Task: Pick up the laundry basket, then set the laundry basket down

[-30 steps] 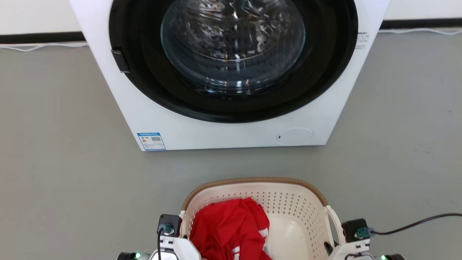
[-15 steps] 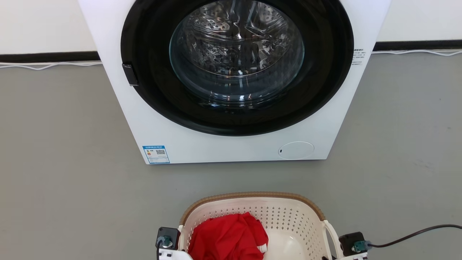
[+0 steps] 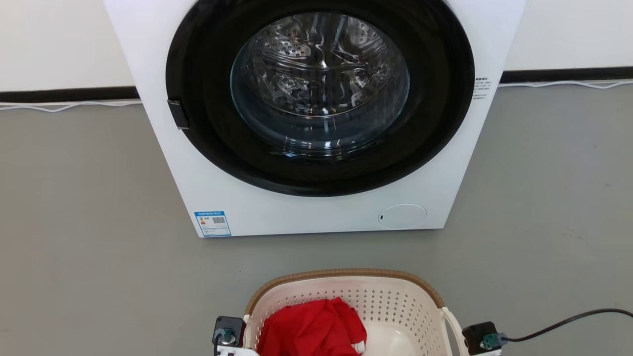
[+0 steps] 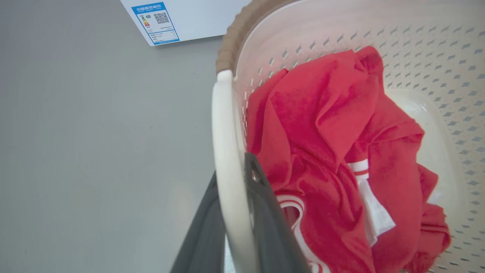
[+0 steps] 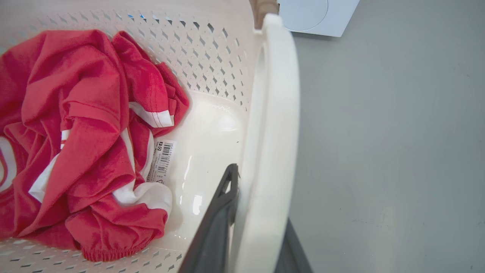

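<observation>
The laundry basket (image 3: 346,275), cream-white and perforated with a brown rim, is at the bottom centre of the head view, just in front of me. A red garment (image 3: 311,329) with white trim lies inside it. In the left wrist view my left gripper (image 4: 232,167) is shut on the basket's white loop handle (image 4: 223,125), one dark finger on each side. The right wrist view shows my right gripper (image 5: 261,197) shut the same way on the other handle (image 5: 273,94). I cannot tell whether the basket touches the floor.
A white front-loading washing machine (image 3: 316,217) with its round glass door shut stands on the grey floor a short way beyond the basket. A dark cable (image 3: 564,324) trails right from my right wrist. A thin white cable (image 3: 64,105) runs along the wall.
The whole head view has shifted, so the camera has moved: machine and basket sit lower in the picture. Both grippers stay clamped on the handles.
</observation>
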